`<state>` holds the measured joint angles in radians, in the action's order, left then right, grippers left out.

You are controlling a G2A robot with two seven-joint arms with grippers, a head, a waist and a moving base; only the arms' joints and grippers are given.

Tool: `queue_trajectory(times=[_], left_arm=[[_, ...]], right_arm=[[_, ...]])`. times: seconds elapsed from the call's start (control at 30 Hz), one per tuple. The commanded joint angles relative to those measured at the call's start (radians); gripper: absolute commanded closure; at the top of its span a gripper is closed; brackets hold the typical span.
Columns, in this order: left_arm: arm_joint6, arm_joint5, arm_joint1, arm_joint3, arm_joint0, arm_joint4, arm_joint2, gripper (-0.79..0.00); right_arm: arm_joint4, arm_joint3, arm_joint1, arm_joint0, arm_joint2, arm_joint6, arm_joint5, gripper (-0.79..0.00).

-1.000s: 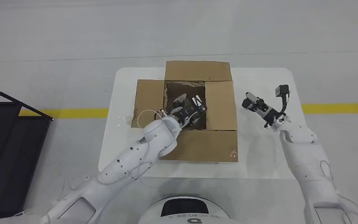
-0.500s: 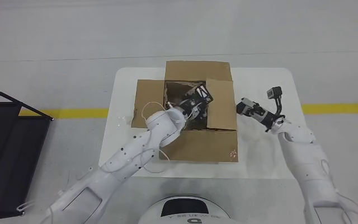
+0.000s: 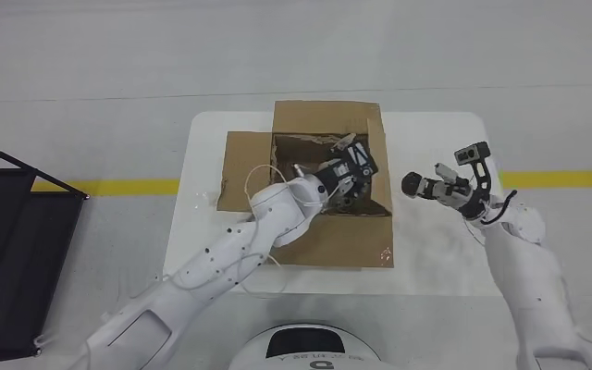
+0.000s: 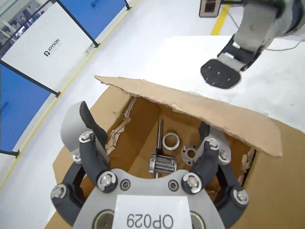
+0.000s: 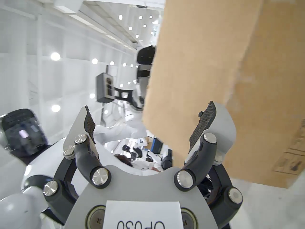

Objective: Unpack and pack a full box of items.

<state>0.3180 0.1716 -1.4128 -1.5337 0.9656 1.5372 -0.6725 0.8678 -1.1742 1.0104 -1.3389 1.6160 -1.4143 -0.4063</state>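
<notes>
Since a second ago the left gripper (image 3: 355, 167) has swung from mid-box (image 3: 351, 242) to the right flap (image 3: 378, 148), which now stands up.

Top view: the right gripper (image 3: 413, 183) hovers near that flap, over the table (image 3: 435, 264).

Left wrist view: its fingers are spread and empty. Inside the box lie a metal ring (image 4: 170, 140), a shaft (image 4: 159, 129) and a flange (image 4: 189, 153).

Right wrist view: jaws spread, holding nothing, facing the cardboard's outer side.

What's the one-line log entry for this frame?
left tool: open, over box | right tool: open, beside box | box holds: ring, flange, shaft
</notes>
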Motion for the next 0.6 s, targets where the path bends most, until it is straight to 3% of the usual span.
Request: queue_trajectory(times=[0.0,0.23,0.57], left_arm=[[0.024,-0.005,-0.020,0.014,-0.036,-0.017,0.033,-0.785],[0.095,-0.015,-0.104,0.102,-0.168,-0.113,0.131,-0.785],[0.161,-0.031,-0.250,0.346,-0.317,-0.189,0.273,-0.785]], right_arm=[[0.068,-0.035,-0.009,-0.066,0.109,-0.005,0.005,-0.785],[0.183,-0.114,-0.010,-0.229,0.370,-0.049,0.049,-0.785],[0.132,-0.211,0.020,-0.315,0.487,-0.035,0.035,-0.785]])
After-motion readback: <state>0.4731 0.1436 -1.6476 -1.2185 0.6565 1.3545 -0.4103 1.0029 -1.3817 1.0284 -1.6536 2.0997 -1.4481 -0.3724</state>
